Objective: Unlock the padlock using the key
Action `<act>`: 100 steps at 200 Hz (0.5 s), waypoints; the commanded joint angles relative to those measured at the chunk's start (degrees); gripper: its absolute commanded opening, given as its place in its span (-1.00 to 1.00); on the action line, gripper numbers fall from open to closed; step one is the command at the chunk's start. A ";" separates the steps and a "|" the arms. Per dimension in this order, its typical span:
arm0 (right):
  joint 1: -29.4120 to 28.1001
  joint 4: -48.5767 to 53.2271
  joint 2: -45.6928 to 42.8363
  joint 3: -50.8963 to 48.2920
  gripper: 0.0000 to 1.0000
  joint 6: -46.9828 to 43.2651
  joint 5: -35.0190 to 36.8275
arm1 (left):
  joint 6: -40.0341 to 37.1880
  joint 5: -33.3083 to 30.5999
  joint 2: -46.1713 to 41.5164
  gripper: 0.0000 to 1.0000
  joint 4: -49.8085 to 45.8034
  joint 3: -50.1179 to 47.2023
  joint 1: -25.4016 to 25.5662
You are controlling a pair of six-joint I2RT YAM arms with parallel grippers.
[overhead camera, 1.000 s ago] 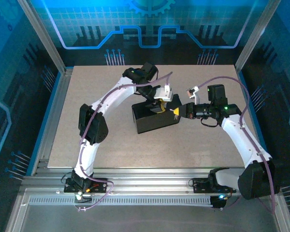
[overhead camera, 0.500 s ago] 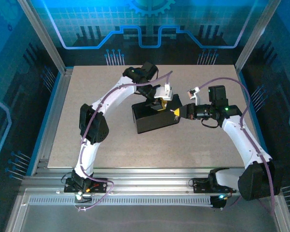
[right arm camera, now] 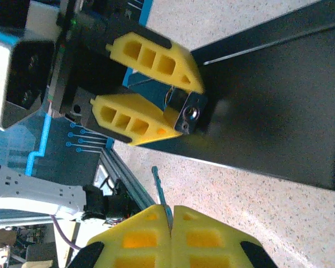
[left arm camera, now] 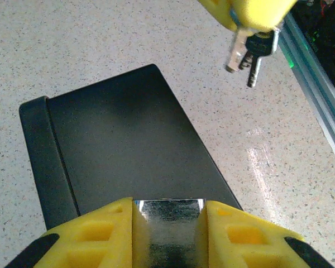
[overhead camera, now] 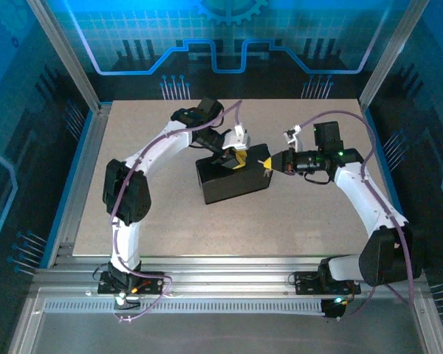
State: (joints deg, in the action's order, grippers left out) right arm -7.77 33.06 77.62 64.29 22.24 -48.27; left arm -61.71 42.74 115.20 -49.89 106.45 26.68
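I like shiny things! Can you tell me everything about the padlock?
The padlock is a small, shiny, silvery metal block with squared edges. A round keyhole sits in the face turned toward the right wrist camera. The left gripper's yellow fingers clamp it on two sides, holding it over the black box. Whether it touches the box, I cannot tell.

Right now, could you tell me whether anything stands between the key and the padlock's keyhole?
Nothing visible does. The right gripper holds the key, the left gripper holds the padlock over the black box, and open space separates them.
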 commanded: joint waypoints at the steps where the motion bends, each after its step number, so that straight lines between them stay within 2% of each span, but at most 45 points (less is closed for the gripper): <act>1: -0.68 3.32 2.47 3.64 -1.00 -1.14 -0.51 | 0.52 7.53 -4.44 -0.79 5.85 -1.77 -0.61; 38: -2.91 7.98 6.57 8.82 -1.00 -3.83 -0.48 | 0.89 9.08 -5.42 -0.79 8.70 -4.36 -0.78; 100: -2.86 14.04 13.35 14.66 -1.00 -9.69 -1.29 | 0.89 10.34 -6.12 -0.78 10.05 -5.78 -0.86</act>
State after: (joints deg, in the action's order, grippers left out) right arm -10.22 41.87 88.71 76.29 16.75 -48.27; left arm -59.90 47.13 113.16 -43.40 100.95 26.20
